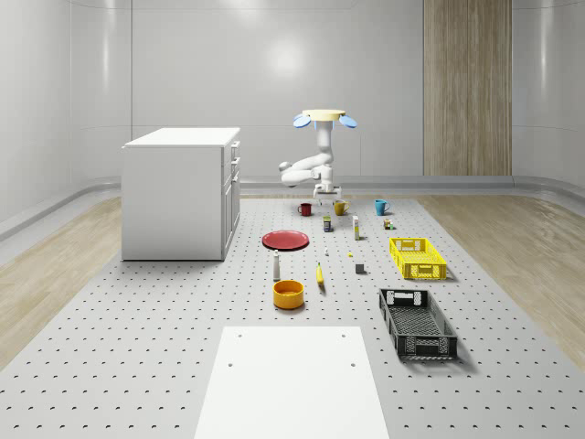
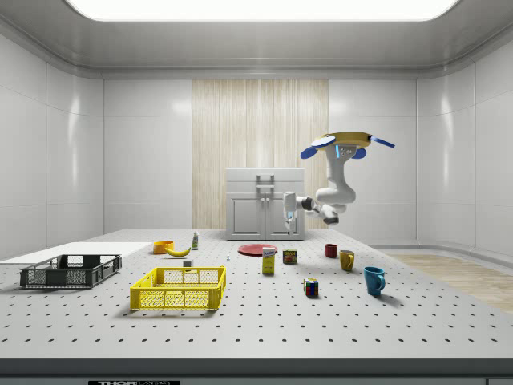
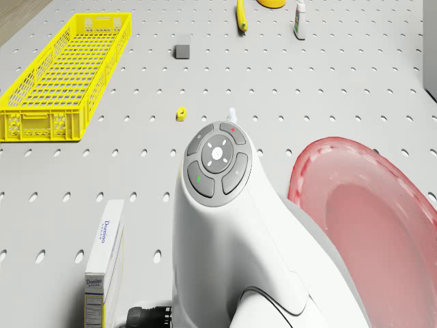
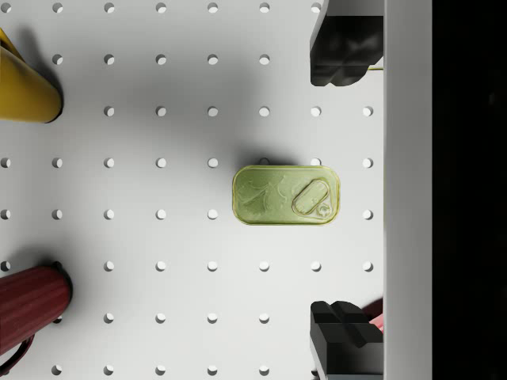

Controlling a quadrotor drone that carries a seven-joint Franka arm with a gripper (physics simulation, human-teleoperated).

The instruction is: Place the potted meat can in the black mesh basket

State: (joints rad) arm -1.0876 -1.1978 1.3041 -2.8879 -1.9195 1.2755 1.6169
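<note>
drone: drone [image 1: 324, 116] hovers above the far end of the pegboard table [image 1: 183, 329], over the row of mugs and the can; white arm [image 2: 333, 192] hangs folded beneath it
gripper: gripper [image 4: 342, 194] points straight down at the table, held above it, touching nothing; in the whole-scene view it [image 1: 326, 190] sits just above the mugs
fingers: fingers [image 4: 342, 47] spread wide apart, nothing between them, nothing held
meat can: meat can [image 4: 286, 195] stands on the table below the gripper, pull-tab lid facing up, offset to one side of the line between the fingertips; in the side view [image 2: 289, 256] it stands beside the sugar box
black basket: black basket [image 1: 417, 323] at the near end of the table on the whole-scene view's right, well apart from the can
yellow basket: yellow basket [image 1: 417, 258] just beyond the black one, same side
red mug: red mug [image 4: 28, 305] near the can, apart from it
yellow mug: yellow mug [image 4: 24, 87] near the can, apart from it
sugar box: sugar box [image 3: 104, 266] upright, beside the arm in the drone view
red plate: red plate [image 1: 285, 240] flat on the table, nearer than the can in the whole-scene view
other items: banana [image 1: 320, 274], orange bowl [image 1: 288, 294], blue mug [image 1: 380, 207]; white cabinet [image 1: 181, 192] (on the whole-scene view's left)
</note>
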